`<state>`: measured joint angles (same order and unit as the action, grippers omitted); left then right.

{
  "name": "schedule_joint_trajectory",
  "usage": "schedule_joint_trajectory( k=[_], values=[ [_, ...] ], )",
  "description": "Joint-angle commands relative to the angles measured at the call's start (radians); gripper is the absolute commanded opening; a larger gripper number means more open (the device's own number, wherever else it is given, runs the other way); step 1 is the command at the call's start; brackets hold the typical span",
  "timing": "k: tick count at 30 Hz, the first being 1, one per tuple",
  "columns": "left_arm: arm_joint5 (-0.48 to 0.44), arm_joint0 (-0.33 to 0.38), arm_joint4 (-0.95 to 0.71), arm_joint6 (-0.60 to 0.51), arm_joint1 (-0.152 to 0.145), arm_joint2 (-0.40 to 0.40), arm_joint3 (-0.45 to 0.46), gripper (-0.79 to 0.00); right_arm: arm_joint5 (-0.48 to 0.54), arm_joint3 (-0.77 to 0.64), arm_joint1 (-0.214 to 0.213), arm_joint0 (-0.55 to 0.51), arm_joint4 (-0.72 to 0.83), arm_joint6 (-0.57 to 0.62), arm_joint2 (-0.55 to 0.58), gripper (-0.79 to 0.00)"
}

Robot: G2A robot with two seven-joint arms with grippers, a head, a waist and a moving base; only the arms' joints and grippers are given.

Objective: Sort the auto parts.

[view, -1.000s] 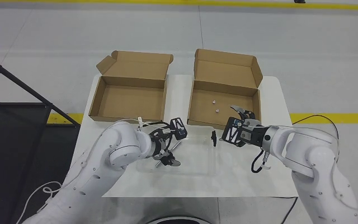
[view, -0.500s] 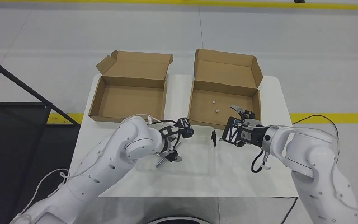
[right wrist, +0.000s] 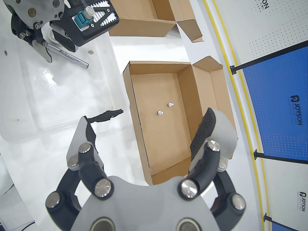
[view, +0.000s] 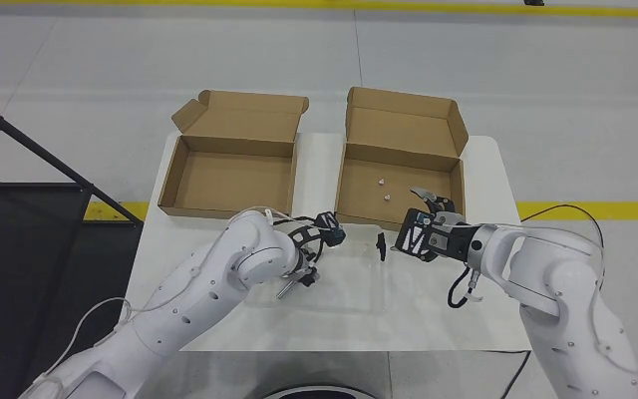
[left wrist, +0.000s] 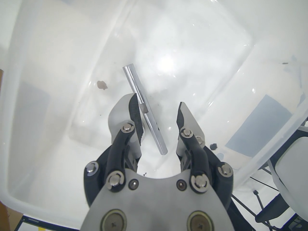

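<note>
A shiny metal rod (left wrist: pixel 144 106) lies on the floor of a clear plastic bin (left wrist: pixel 60 49). My left gripper (left wrist: pixel 157 104) hangs open over it, the rod below the fingers. From above, the left gripper (view: pixel 304 274) and rod (view: pixel 288 288) sit at the table's front centre. My right gripper (right wrist: pixel 148 117) is open and holds nothing, at the near edge of the right cardboard box (right wrist: pixel 168 133). Two small bolts (right wrist: pixel 170 104) (right wrist: pixel 160 113) lie in that box. The right wrist view also shows the left gripper (right wrist: pixel 56 48) and rod (right wrist: pixel 72 57).
An open left cardboard box (view: pixel 227 180) and the right box (view: pixel 399 209) stand side by side at the back of the white table (view: pixel 478 299). A small black scrap (view: pixel 380 245) lies by the bin's edge (right wrist: pixel 105 115).
My left arm has swung right and its gripper has come down over the rod in the bin. The right arm has not moved.
</note>
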<state>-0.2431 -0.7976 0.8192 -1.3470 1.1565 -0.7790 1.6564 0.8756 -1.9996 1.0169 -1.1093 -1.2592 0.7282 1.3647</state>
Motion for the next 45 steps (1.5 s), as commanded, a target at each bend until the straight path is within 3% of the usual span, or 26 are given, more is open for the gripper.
schedule_joint_trajectory(
  k=[1,9,17,32,39,41,45],
  values=[
    [0.006,0.003,0.003,0.009,0.003,0.005,-0.013,-0.409,0.000,0.000,0.000,0.000,0.000,0.000,0.000,0.000],
    [0.045,0.013,0.011,0.035,0.015,0.027,-0.057,-0.385,0.000,0.000,0.000,0.000,0.000,0.000,0.000,0.000],
    [0.071,0.023,0.023,0.037,0.026,0.048,-0.098,-0.416,0.000,0.000,0.000,0.000,0.000,0.000,0.000,0.000],
    [0.079,0.020,0.006,0.001,0.034,0.053,-0.094,-0.566,0.000,0.000,0.000,0.000,0.000,0.000,0.000,0.000],
    [0.071,0.010,0.006,-0.017,0.033,0.054,-0.105,-0.594,0.000,0.000,0.000,0.000,0.000,0.000,0.000,0.000],
    [0.068,0.009,0.004,-0.019,0.034,0.054,-0.108,-0.619,0.000,0.000,0.000,0.000,0.000,0.000,0.000,0.000],
    [0.065,0.008,0.000,-0.017,0.035,0.054,-0.112,-0.785,0.000,0.000,0.000,0.000,0.000,0.000,0.000,0.000]
  ],
)
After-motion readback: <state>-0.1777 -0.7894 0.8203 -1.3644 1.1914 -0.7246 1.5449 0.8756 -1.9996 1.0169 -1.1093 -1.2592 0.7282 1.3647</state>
